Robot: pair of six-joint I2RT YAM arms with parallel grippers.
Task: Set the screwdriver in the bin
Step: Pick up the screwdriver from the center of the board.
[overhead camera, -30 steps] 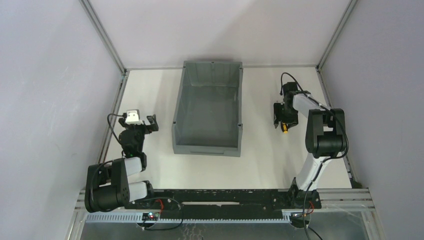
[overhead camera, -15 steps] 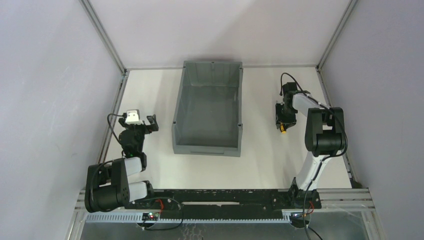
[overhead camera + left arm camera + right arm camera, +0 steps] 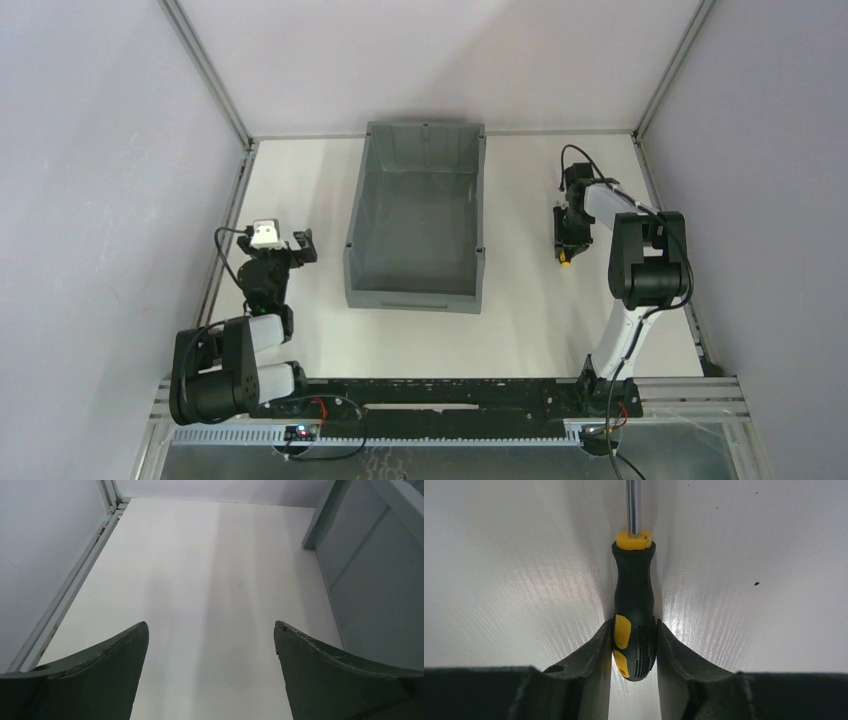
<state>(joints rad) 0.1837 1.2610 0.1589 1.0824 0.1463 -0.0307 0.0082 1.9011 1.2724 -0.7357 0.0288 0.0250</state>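
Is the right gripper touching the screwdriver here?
Touching. The right wrist view shows both fingers of the right gripper pressed against the handle of the screwdriver, with no gap on either side.

We find the screwdriver lying on the table, its handle between the fingers of the right pincer and touching both, its shaft running on ahead of them. The bin stands on the table, apart to that pincer's left. The left pincer hangs over the table, the bin's wall just to its right.
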